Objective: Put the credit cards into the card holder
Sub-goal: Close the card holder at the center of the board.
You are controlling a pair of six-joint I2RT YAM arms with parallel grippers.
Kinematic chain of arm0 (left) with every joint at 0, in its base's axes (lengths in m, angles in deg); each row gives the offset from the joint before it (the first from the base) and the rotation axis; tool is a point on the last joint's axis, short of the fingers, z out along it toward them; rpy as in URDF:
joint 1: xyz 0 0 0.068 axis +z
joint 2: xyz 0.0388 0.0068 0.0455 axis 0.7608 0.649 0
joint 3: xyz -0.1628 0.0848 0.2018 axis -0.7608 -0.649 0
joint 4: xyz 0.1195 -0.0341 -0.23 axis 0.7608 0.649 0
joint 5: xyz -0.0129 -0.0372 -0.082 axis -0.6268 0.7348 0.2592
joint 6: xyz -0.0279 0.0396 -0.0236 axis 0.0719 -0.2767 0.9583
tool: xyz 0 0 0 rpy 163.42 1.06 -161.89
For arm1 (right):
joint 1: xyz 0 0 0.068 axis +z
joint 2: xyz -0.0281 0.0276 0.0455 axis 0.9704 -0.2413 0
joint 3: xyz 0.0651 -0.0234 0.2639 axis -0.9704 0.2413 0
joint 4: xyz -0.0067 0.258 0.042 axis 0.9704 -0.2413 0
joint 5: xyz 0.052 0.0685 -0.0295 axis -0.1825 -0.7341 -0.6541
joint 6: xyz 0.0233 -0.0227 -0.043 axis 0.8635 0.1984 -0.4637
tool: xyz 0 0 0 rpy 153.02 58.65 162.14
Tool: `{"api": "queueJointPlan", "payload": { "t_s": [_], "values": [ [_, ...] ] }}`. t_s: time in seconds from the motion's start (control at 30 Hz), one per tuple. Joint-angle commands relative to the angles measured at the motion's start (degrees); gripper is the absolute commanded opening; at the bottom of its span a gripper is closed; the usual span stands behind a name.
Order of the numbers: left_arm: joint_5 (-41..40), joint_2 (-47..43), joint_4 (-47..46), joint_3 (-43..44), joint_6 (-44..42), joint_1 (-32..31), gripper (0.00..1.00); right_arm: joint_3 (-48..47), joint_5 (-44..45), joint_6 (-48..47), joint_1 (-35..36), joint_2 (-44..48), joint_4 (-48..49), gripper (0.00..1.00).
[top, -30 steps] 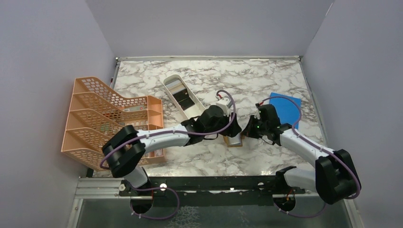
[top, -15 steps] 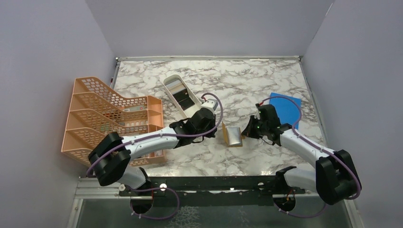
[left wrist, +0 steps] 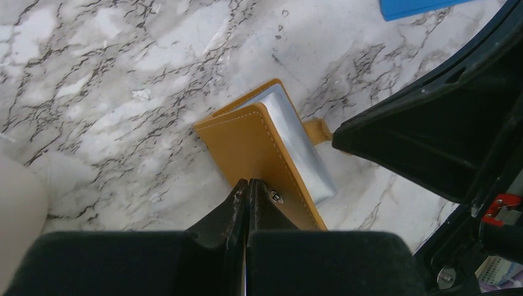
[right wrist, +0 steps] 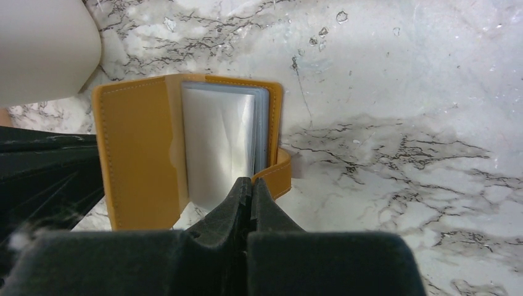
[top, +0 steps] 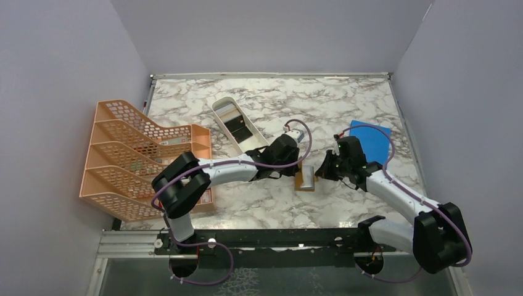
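The orange-tan card holder (top: 306, 180) lies open on the marble between both arms, its grey clear pockets (right wrist: 219, 142) showing. My left gripper (left wrist: 248, 183) is shut, its tips resting on the raised cover flap (left wrist: 243, 145) beside the snap button (left wrist: 275, 197). From the other side my right gripper (right wrist: 251, 180) is shut too, its tips at the near edge of the pockets next to the strap tab (right wrist: 279, 174). I cannot tell whether either one pinches any leather. Credit cards, a black one (top: 236, 128) and a pale one (top: 227, 112), lie in the white tray.
The long white tray (top: 217, 105) sits behind the left arm. A peach mesh file rack (top: 142, 154) fills the left side. A blue flat sheet (top: 372, 140) lies at the right, behind the right arm (left wrist: 444, 142). Grey walls close in the table.
The left gripper closed as it drew back to the left off the holder, then came back onto its cover flap. The right gripper has stayed shut at the holder's right side.
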Motion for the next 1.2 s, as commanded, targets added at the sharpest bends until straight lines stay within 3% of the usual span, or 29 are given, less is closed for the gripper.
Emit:
{"api": "queueJointPlan", "payload": {
  "t_s": [0.0, 1.17],
  "values": [
    [4.4, 2.1, -2.6, 3.3, -0.8, 0.1, 0.01, -1.9, 2.4, -0.8, -0.1, 1.4, -2.1, 0.01],
    [3.7, 12.6, -0.9, 8.6, -3.2, 0.1, 0.06, -4.0, 4.6, 0.9, -0.1, 4.0, -3.9, 0.05]
  ]
}}
